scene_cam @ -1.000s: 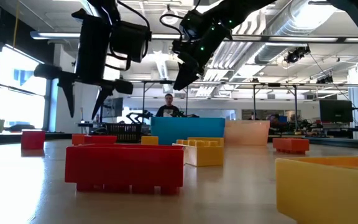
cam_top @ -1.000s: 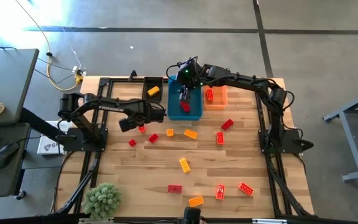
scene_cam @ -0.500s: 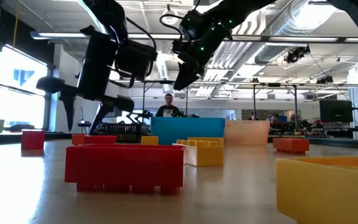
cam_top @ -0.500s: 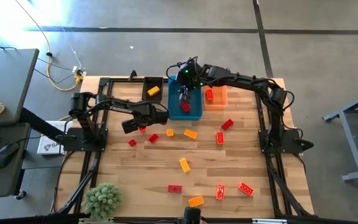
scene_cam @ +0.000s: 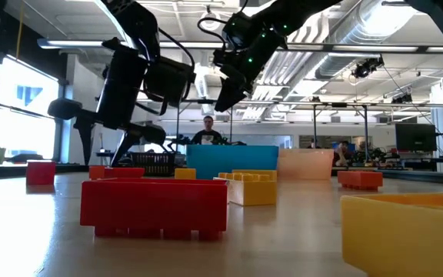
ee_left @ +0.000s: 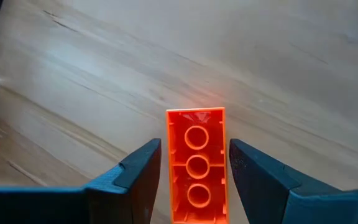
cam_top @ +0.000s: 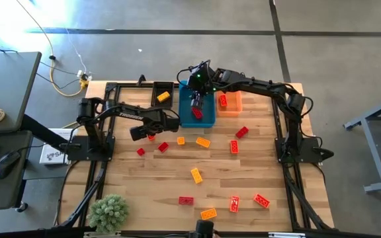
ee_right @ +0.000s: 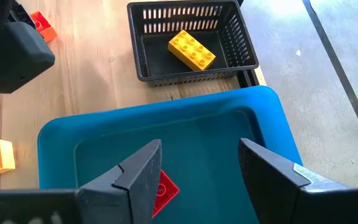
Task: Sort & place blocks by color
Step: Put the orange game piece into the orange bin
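Left gripper [cam_top: 152, 135] has dropped lower and shifted slightly right since a second ago; right arm unchanged. Left gripper [ee_left: 194, 163] now straddles a red-orange block [ee_left: 196, 165] on the table [cam_top: 144, 192], fingers [ee_left: 135, 174] part open either side of it, not yet touching it. Right gripper [cam_top: 197, 100] hangs over the blue bin [cam_top: 207, 121] at the table's far edge, fingers [ee_right: 143, 168] wide apart, gripping nothing; a red block [ee_right: 165, 188] lies in that bin. Black bin [ee_right: 185, 43] beside it holds a yellow block [ee_right: 192, 50]; orange bin [cam_top: 235, 102] holds a red block [cam_top: 223, 100]. Other red, orange and yellow blocks are scattered across the table's middle and near edge.
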